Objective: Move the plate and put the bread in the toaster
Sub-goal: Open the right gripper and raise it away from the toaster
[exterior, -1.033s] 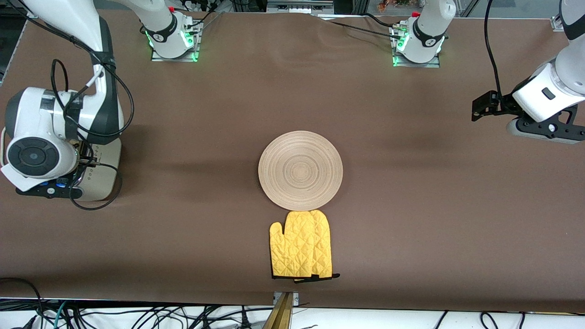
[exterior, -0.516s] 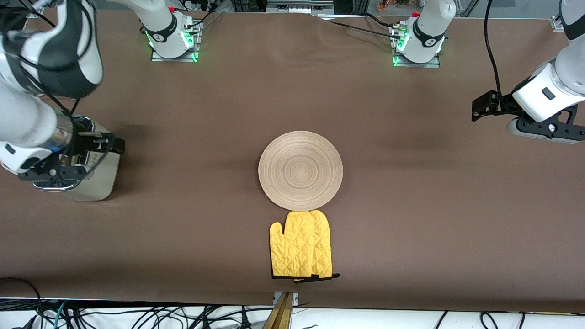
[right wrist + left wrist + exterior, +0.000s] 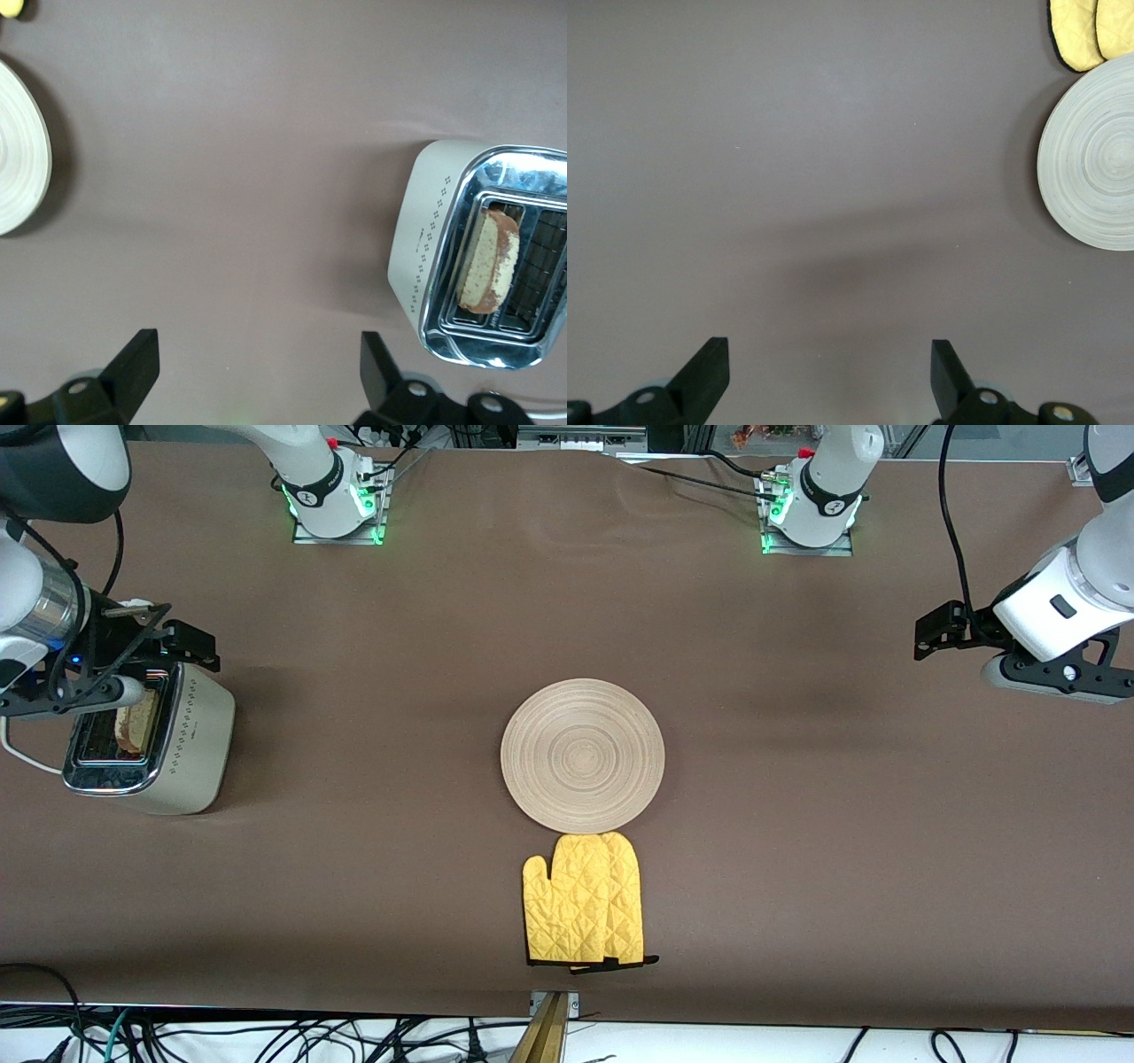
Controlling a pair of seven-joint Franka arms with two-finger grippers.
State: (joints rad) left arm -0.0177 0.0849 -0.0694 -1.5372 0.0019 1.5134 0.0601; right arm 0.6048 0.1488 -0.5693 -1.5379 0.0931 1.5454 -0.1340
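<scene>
Bread (image 3: pixel 488 260) in unlabelled toaster (image 3: pixel 431 232)

the right arm is reaching out from its base to the right arm's end of the table, its forearm crossing the corner of the front view and its wrist pointing downward. the right gripper (image 3: pixel 133 651) is hanging in the air with its two black fingers (image 3: pixel 137 367) standing wide apart and nothing between them. the left arm is waiting at the left arm's end of the table, bent with its wrist pointing downward. the left gripper (image 3: pixel 930 633) is hovering above the table, its fingers (image 3: pixel 709 372) spread wide and holding nothing.
</scene>
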